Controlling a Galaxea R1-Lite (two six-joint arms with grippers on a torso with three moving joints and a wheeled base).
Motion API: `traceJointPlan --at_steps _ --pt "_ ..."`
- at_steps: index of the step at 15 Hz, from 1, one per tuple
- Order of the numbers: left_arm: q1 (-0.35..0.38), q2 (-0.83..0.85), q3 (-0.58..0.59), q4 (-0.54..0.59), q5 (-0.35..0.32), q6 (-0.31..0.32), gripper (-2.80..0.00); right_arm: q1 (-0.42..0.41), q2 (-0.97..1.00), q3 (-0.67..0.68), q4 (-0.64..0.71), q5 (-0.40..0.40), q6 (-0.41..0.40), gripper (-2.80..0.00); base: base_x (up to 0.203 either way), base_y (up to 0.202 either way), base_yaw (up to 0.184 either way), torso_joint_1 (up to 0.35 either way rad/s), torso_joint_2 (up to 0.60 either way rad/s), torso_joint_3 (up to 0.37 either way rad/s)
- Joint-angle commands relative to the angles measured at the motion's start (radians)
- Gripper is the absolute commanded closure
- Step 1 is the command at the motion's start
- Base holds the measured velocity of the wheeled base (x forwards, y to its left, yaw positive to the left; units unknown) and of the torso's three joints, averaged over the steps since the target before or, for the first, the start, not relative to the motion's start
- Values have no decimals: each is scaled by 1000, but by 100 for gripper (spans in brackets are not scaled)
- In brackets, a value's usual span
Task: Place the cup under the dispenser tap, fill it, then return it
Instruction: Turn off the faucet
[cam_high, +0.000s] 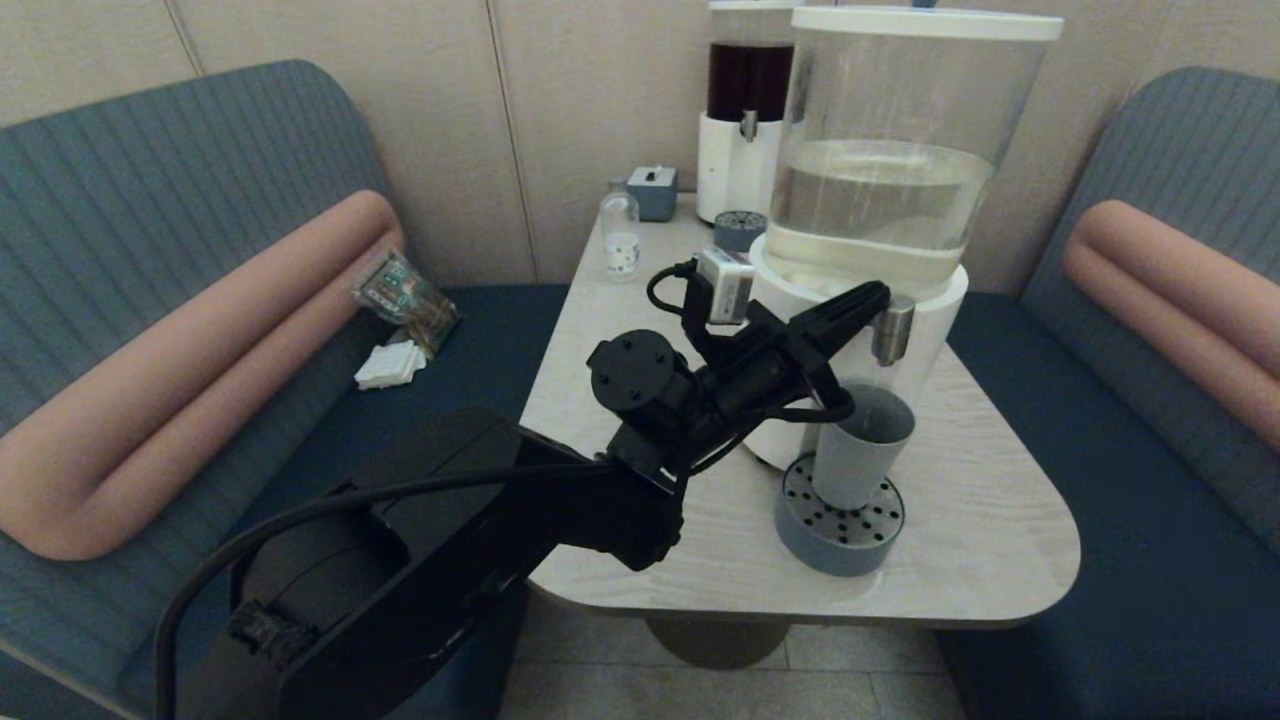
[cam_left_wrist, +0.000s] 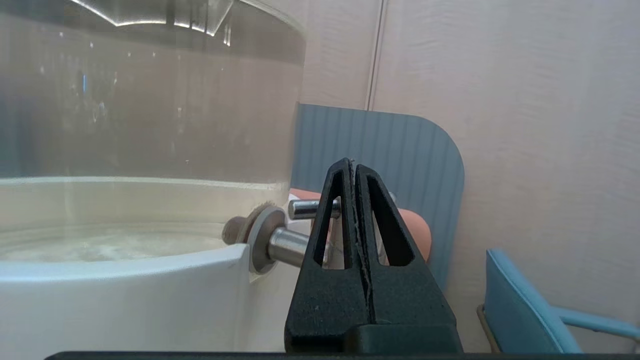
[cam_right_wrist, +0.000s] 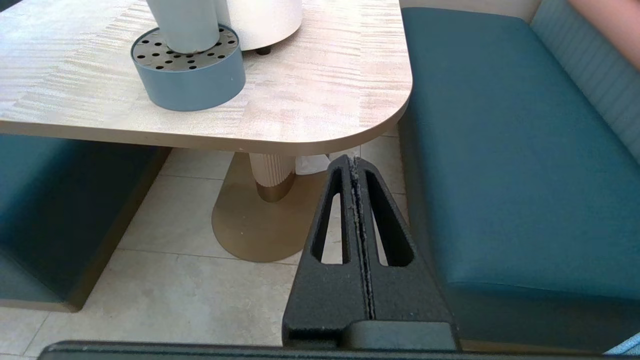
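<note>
The grey-blue cup (cam_high: 858, 446) stands upright on the round perforated tray (cam_high: 838, 540), directly below the steel dispenser tap (cam_high: 892, 331) of the large clear-liquid dispenser (cam_high: 885, 170). The cup's base (cam_right_wrist: 186, 27) also shows in the right wrist view. My left gripper (cam_high: 872, 293) is shut with nothing in it, its tips level with the tap and touching or just short of it. In the left wrist view the gripper (cam_left_wrist: 352, 165) stands in front of the tap's steel stem (cam_left_wrist: 287, 245). My right gripper (cam_right_wrist: 354, 161) is shut and hangs low beside the table, over the floor.
A smaller dark-red-liquid dispenser (cam_high: 745, 110) stands at the back with its own small tray (cam_high: 740, 228), a small bottle (cam_high: 620, 237) and a grey box (cam_high: 653, 190). Blue benches flank the table (cam_high: 980, 520); a packet and napkins (cam_high: 400, 300) lie on the left bench.
</note>
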Motion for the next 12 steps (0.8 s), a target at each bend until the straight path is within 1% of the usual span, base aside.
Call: traceJointPlan --at_steps 1,8,12 --pt "1 1 -1 -7 -2 -9 0 0 2 2 0 0 0 0 0 0 0 0 0 0" --pt "9 39 -24 -7 -2 -45 0 0 2 2 0 0 0 0 0 0 0 0 0 0" --pt "9 79 -123 -7 -5 -65 0 0 2 2 0 0 0 0 0 0 0 0 0 0"
